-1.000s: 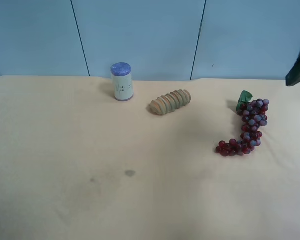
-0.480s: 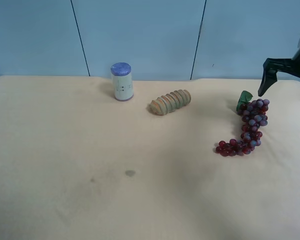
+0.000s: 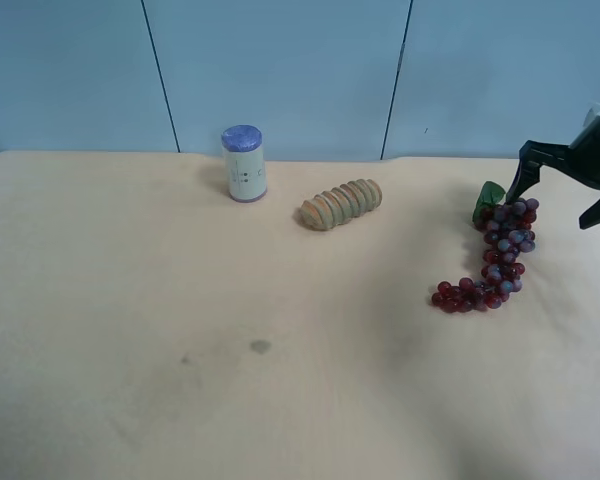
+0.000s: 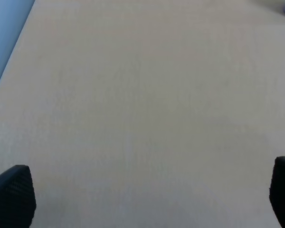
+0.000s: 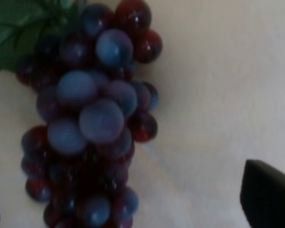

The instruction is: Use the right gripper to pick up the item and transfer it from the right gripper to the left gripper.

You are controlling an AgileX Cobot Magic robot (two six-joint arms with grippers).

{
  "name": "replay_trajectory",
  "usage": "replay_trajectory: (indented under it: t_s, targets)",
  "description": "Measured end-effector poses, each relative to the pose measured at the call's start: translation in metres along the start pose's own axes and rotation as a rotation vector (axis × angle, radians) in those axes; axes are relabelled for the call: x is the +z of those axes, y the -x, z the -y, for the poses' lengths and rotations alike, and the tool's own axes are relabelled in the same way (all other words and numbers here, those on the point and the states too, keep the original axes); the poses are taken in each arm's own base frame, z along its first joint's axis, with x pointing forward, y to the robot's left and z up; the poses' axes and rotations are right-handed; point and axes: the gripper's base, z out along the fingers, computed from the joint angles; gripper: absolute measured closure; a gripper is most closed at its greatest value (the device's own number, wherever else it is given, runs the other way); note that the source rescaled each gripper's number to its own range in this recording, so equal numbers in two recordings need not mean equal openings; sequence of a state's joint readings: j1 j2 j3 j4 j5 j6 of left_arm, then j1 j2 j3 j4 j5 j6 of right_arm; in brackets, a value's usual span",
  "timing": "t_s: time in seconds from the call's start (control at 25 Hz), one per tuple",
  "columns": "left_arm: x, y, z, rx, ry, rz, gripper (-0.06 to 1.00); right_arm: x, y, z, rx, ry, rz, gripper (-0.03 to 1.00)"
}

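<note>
right gripper – jaws wide, tilted down over the item | left gripper – jaws wide

Lab-like test setup — bare tan table, blue panelled wall behind.

Black boxy right gripper on a black arm at the exterior high view's right edge, jaws spread wide and empty, fingertips angled downward, black left gripper likewise spread wide, holding nothing
</note>
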State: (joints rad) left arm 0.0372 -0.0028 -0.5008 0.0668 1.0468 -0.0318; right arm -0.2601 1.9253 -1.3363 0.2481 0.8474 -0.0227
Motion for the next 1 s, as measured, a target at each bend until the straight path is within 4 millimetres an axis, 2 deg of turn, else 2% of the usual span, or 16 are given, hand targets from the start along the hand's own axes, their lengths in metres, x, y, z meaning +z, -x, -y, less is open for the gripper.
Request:
replay_trajectory:
  t_s: [0.16,0.36,0.72,1.0]
  targets:
    - [0.000,0.000,0.000,0.000,0.000,0.000,-0.06,0.010,0.007,-0.012,-0.023,0.005,0.021,-0.03]
    - [0.000,0.000,0.000,0.000,0.000,0.000,-0.06,0.025,0.006,-0.030,-0.016,0.008,0.021,-0.03]
    - [0.000,0.000,0.000,0.000,0.000,0.000,-0.06,0.054,0.001,-0.022,-0.023,-0.079,-0.054,-0.03]
    - [0.000,0.000,0.000,0.000,0.000,0.000,-0.06,0.057,0.002,-0.020,-0.023,-0.087,-0.037,-0.03]
